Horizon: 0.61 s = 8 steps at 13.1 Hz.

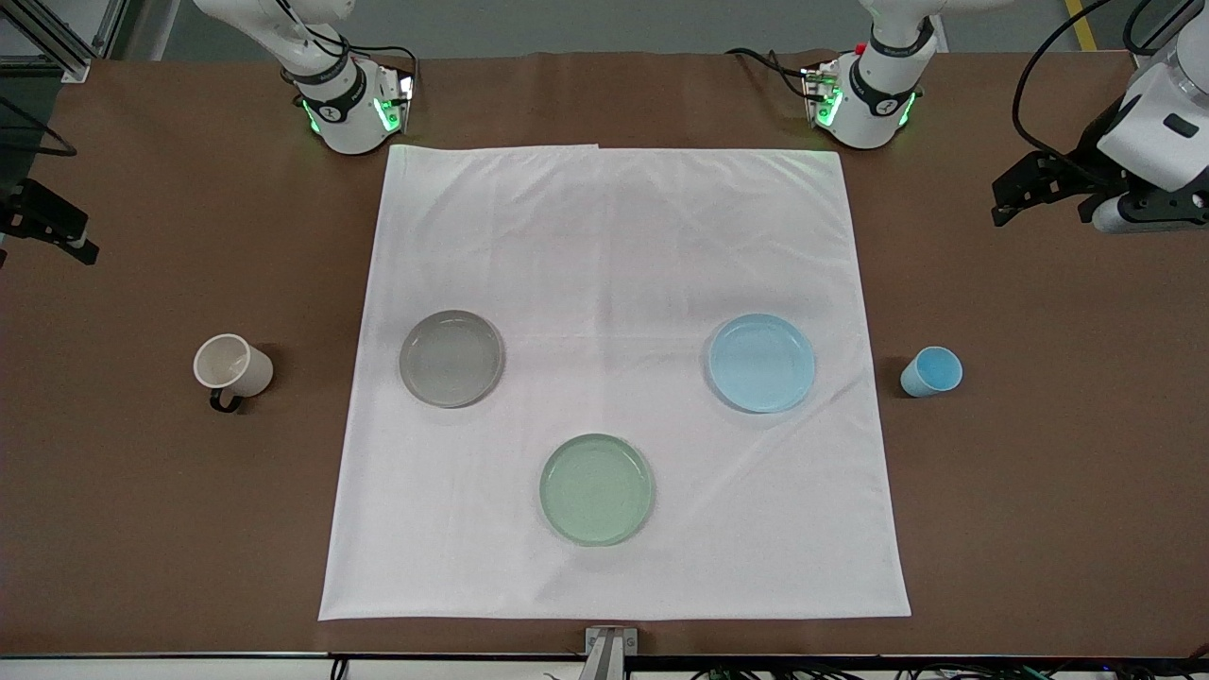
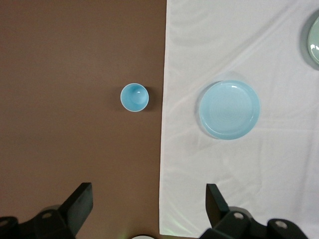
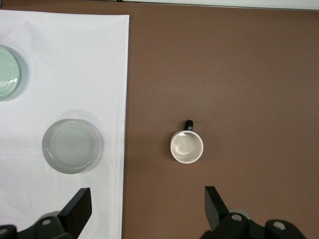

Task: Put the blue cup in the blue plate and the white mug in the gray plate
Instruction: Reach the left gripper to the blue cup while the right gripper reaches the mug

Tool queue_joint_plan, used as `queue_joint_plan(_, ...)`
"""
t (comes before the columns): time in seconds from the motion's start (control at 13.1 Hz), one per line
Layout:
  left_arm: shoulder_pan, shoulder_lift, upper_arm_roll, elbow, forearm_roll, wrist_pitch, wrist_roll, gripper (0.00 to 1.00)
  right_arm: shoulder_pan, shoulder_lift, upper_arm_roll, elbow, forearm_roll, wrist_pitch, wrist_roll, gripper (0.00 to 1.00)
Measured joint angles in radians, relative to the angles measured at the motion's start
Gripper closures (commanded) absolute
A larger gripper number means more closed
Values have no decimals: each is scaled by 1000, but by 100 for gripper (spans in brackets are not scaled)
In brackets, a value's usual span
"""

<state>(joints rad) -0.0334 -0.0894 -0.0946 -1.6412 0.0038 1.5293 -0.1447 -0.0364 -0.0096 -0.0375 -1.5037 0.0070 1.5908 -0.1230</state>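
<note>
The blue cup (image 1: 931, 371) stands upright on the brown table, beside the white cloth at the left arm's end; it also shows in the left wrist view (image 2: 134, 97). The blue plate (image 1: 761, 363) (image 2: 229, 109) lies empty on the cloth beside it. The white mug (image 1: 232, 366) (image 3: 187, 147) stands upright on the brown table at the right arm's end, with its dark handle toward the front camera. The gray plate (image 1: 451, 358) (image 3: 70, 145) lies empty on the cloth beside it. My left gripper (image 1: 1015, 194) (image 2: 149, 204) is open, high over the table, apart from the cup. My right gripper (image 1: 57, 227) (image 3: 148, 206) is open, high, apart from the mug.
A pale green plate (image 1: 596, 488) lies empty on the white cloth (image 1: 614, 236), nearer to the front camera than the other two plates. The cloth covers the middle of the brown table (image 1: 1039, 472). Both arm bases stand along the table's edge farthest from the camera.
</note>
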Motion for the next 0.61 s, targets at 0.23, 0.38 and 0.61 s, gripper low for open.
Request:
queue_joint_plan(0.23, 7, 0, 3, 3, 9, 0, 0, 0, 0, 0, 0, 0, 0, 0, 0, 0)
queue_joint_plan(0.38, 20, 6, 8, 3, 42, -1, 5, 0, 0, 0, 0, 0, 0, 0, 0, 0)
queue_joint_plan(0.61, 52, 53, 9, -2, 53, -2, 8, 0, 1, 1, 0, 0, 0, -1, 0, 0)
